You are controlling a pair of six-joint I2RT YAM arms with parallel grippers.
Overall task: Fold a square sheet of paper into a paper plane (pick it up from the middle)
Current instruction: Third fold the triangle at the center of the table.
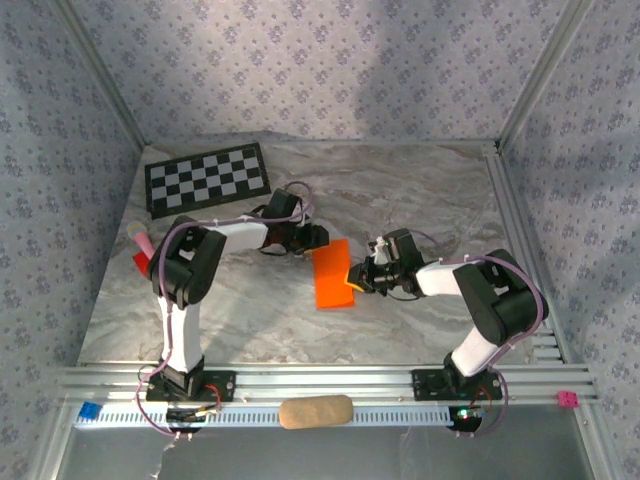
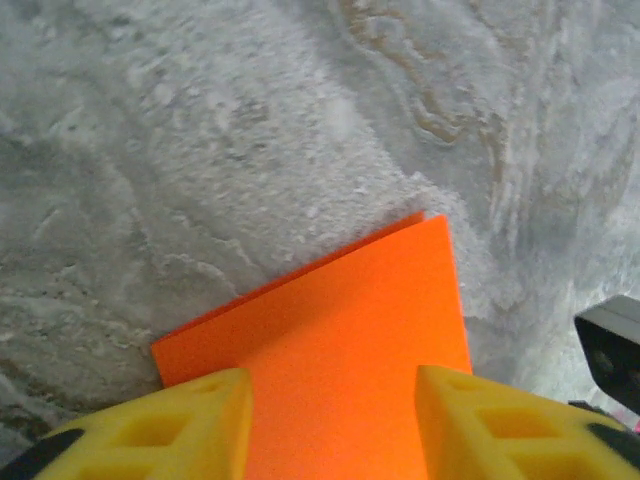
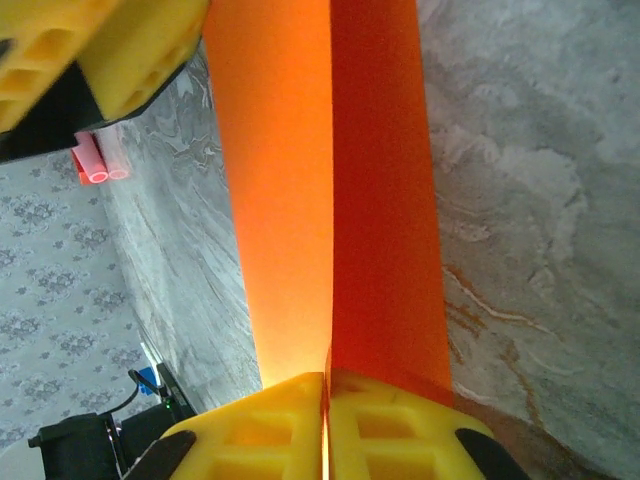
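Observation:
The square sheet of paper is bright orange and folded into a narrower doubled strip in the middle of the marble table. My right gripper is at its right edge, shut on the paper. In the right wrist view the fingers pinch the fold and two orange layers rise from them. My left gripper is at the paper's far left corner. Seen from the left wrist, its yellow fingers stand apart, open, over the flat orange sheet. The right gripper's yellow finger shows beside the strip.
A black-and-white checkerboard sheet lies at the back left. A small red and pink object sits by the left arm, also seen as red and pink tubes. A tan oblong rests on the front rail. Patterned walls enclose the table.

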